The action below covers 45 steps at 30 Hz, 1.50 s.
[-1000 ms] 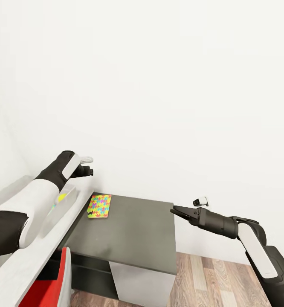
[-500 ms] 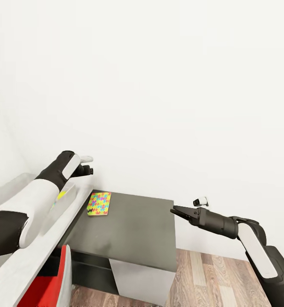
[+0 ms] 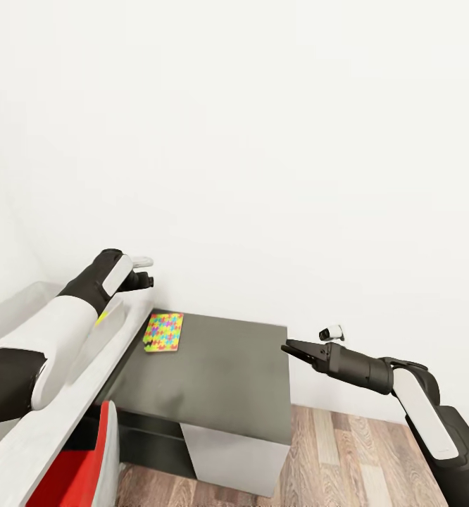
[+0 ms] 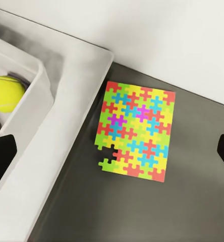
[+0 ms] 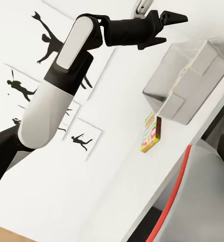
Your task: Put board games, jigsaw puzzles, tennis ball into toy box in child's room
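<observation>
One jigsaw puzzle [image 3: 163, 332] [image 4: 134, 132] lies flat on the dark grey table [image 3: 220, 373], close to its far left corner. Beside it stands the pale grey toy box [image 3: 108, 336] [image 4: 39, 108] on the longer pale top, with the tennis ball [image 4: 7, 93] [image 3: 102, 317] inside. My left gripper [image 3: 141, 273] [image 4: 112, 151] hovers open and empty above the puzzle and the box's end. Off the table's right edge, my right gripper [image 3: 291, 347] hangs in the air, open and empty. One board game lies on the pale top by the toy box; the other board games and the bed are out of view.
A red and grey seat [image 3: 86, 465] stands low at the front left under the pale top [image 3: 30, 443]. White wall rises right behind the table. Wood-plank floor [image 3: 375, 458] lies to the right of the desk's pale panel [image 3: 234, 458].
The whole picture has shifted a little, so the camera moved: table and puzzle sit slightly higher in the view. Both arms keep their pose and both grippers stay empty.
</observation>
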Motion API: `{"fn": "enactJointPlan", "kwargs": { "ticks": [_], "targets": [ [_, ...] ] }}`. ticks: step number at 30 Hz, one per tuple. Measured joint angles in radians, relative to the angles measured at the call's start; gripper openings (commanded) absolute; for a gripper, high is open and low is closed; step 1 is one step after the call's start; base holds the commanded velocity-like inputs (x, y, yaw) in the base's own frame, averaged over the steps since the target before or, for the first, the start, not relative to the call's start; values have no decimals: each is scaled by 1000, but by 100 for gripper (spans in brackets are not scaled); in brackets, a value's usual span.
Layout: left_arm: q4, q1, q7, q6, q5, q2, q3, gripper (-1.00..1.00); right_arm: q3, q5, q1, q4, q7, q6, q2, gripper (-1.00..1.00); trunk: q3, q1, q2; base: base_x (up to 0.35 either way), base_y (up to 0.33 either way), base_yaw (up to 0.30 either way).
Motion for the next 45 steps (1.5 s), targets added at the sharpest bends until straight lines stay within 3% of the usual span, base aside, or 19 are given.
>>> {"fn": "enactJointPlan", "kwargs": {
  "ticks": [16,26,32,45],
  "targets": [
    [0,0,-20,-8,10,3,0,100,0,2,0,0,0,0,0,100,-26,0,0,0,0,0],
    [9,0,-101,-9,5,5,-2,100,0,2,0,0,0,0,0,100,-43,0,0,0,0,0],
    [14,0,-114,-11,4,9,-3,100,0,2,0,0,0,0,0,100,-53,0,0,0,0,0],
    [42,0,-205,-75,-1,14,-8,100,1,3,0,0,-3,0,1,100,-74,0,0,0,0,0]
  ]
}}
